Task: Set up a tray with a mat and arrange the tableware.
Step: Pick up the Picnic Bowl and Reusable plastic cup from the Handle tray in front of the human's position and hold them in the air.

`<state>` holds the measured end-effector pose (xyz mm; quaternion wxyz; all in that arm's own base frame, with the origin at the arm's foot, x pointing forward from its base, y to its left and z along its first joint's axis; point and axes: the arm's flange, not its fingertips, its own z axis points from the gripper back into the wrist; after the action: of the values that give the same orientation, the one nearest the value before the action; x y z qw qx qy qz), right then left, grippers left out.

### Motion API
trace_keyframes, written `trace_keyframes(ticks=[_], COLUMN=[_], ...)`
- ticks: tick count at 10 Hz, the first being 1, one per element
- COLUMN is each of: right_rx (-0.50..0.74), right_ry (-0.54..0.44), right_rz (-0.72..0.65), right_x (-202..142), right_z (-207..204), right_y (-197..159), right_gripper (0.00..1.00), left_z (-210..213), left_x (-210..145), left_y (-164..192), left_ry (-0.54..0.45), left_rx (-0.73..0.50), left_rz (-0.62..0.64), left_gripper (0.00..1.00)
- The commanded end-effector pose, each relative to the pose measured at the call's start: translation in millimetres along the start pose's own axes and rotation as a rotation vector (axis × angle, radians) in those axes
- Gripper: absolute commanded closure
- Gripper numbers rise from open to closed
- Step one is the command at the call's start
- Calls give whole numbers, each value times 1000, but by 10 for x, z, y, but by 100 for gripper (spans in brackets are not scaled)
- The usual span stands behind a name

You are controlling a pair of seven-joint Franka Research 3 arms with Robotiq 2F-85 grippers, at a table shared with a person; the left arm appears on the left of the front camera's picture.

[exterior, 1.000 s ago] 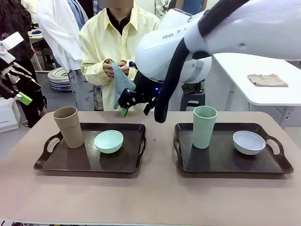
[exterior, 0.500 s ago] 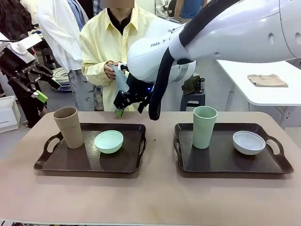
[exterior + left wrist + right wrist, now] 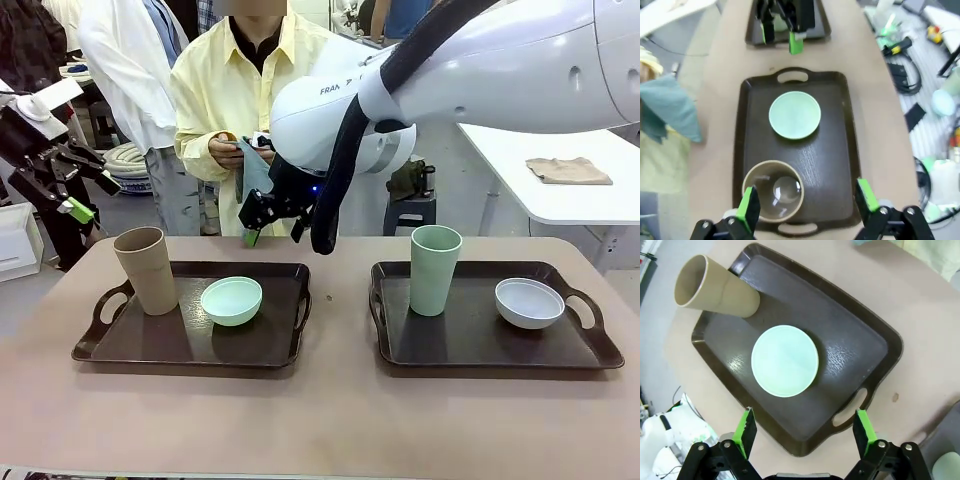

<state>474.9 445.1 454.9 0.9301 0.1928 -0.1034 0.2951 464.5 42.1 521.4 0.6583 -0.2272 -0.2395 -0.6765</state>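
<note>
- Tan tumbler (image 3: pixel 773 197) upright, mouth up, ahead of left gripper's (image 3: pixel 807 200) open, empty jaws.
- Right gripper (image 3: pixel 805 432) open too, bowl (image 3: pixel 784 360) ahead between its jaws.
- Right arm (image 3: pixel 480 70) reads "FRAN".

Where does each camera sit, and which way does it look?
Front view: robot's side of the table, facing the person; right arm reaches across.
Left wrist view: above the left tray, looking down on tan tumbler and mint bowl; left fingers below.
Right wrist view: above that tray, looking down; right fingers below.
Both wrist views share tumbler and bowl.
</note>
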Motion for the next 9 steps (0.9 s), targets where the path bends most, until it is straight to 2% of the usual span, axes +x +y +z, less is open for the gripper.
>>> trace_keyframes(ticks=[1, 4, 7, 9], right_rx=[-46, -142, -149, -153], right_ry=[30, 125, 166, 197], right_rz=[-41, -92, -143, -162], right_x=[107, 192, 235, 271], right_z=[-168, -449, -634, -785], right_y=[29, 202, 222, 200], right_gripper=[0, 0, 0, 0], left_z=[35, 46, -213, -371], left_x=[-337, -958, -1301, -1403], left_y=[179, 314, 575, 655], left_ry=[-51, -116, -199, -223], left_rx=[-78, -135, -87, -78], left_rz=[-20, -113, -77, -14], left_gripper=[0, 0, 0, 0])
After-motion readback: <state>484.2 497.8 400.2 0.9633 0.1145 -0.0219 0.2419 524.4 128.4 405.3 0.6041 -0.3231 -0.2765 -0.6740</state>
